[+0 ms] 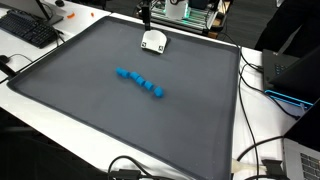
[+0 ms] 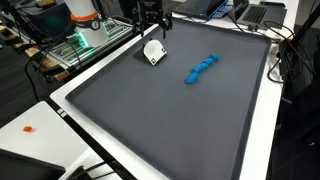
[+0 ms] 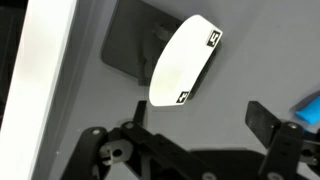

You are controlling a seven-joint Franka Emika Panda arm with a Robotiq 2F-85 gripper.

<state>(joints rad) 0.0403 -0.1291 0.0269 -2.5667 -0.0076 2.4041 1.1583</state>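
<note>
Release looks in hand: pincer [image 3: 200,112] hangs open, empty, just above white curved piece [image 3: 186,60] on desk [image 2: 190,120]; next calls for lifting clear.

The arm's dark gripper [image 2: 153,26] hangs low, pointing straight down from an upright wrist, only its lowest links visible in both exterior views. In an exterior view the gripper [image 1: 146,14] shows as a short black shape dropping in from the top edge of the frame. In the wrist view, the gripper [image 3: 200,112] stands with its jaws spread wide, the two black fingers [image 3: 264,119] well apart at either side of the frame, nothing clamped between them.
</note>
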